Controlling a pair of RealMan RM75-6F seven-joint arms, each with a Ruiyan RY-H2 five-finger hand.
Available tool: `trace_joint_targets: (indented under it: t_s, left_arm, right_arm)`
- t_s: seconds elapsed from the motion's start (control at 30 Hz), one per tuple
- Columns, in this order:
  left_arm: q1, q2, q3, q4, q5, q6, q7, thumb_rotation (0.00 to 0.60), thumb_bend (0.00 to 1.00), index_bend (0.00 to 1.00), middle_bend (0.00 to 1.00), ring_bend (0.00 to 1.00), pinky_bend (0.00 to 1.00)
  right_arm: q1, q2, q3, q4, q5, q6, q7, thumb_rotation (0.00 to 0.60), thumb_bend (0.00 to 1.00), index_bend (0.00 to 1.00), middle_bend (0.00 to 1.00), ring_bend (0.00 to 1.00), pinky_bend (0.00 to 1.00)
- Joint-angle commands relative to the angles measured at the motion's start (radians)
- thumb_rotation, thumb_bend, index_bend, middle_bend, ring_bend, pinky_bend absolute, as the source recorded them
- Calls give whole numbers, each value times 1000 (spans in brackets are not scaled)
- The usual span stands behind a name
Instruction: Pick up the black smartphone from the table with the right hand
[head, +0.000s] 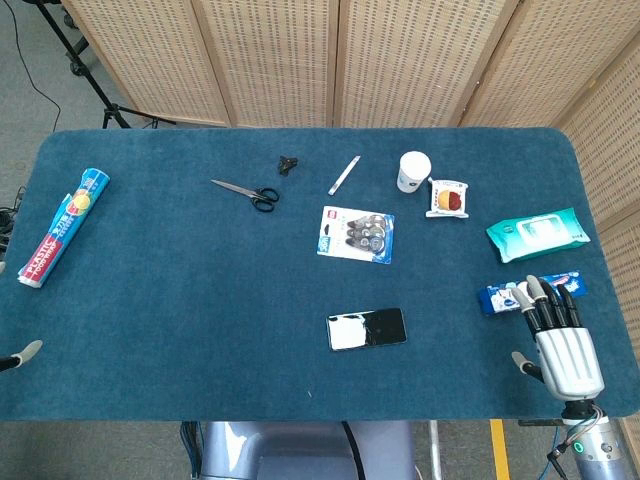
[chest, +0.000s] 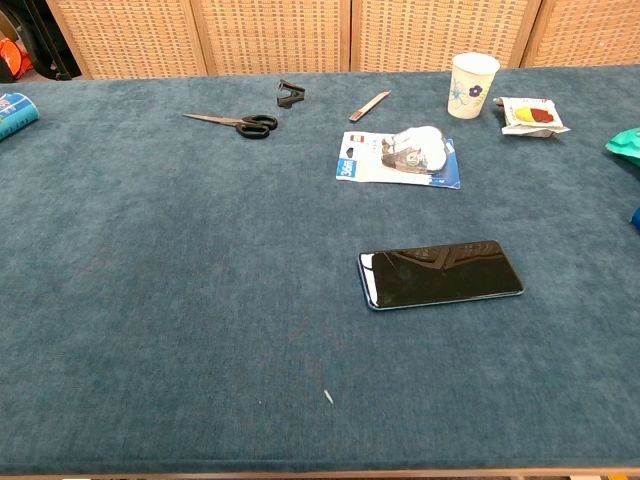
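Observation:
The black smartphone (head: 367, 328) lies flat, screen up, near the table's front edge, slightly right of centre; the chest view shows the smartphone (chest: 441, 274) with glare on its glass. My right hand (head: 562, 338) hovers over the front right corner, fingers extended and apart, holding nothing, well to the right of the phone. It is outside the chest view. Only a fingertip of my left hand (head: 22, 354) shows at the left edge of the head view.
Scissors (head: 247, 192), a black clip (head: 288, 163), a small knife (head: 345, 175), a paper cup (head: 413, 171), a blister pack (head: 357, 235), a snack packet (head: 449, 197), green wipes (head: 538, 234), a blue packet (head: 503, 296) by my right fingers, a roll (head: 64, 228) far left.

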Motion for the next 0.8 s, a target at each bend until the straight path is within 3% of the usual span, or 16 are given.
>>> trace_joint_targets:
  t_s: [0.03, 0.37, 0.43, 0.57, 0.8]
  left_arm:
    - [3, 4, 3, 1, 7, 1, -6, 600, 0, 0, 0, 0, 0]
    - [16, 19, 7, -2, 28, 19, -39, 600, 0, 0, 0, 0, 0]
    - [14, 23, 3, 0, 25, 18, -43, 600, 0, 0, 0, 0, 0]
    - [3, 31, -6, -5, 8, -1, -46, 600, 0, 0, 0, 0, 0]
    - [-1, 41, -11, -7, -3, -14, -61, 600, 0, 0, 0, 0, 0]
  right_arm:
    - [-3, 1, 3, -2, -6, -5, 0, 600, 131, 102, 0, 0, 12]
    - [0, -6, 1, -30, -55, -44, 3, 600, 153, 102, 0, 0, 12]
    - [18, -17, -1, -50, -75, -78, -16, 600, 206, 102, 0, 0, 12]
    - [59, -47, -5, -97, -97, -165, -70, 600, 445, 102, 0, 0, 12]
    - [133, -154, 16, -150, -82, -332, -257, 600, 466, 102, 0, 0, 12]
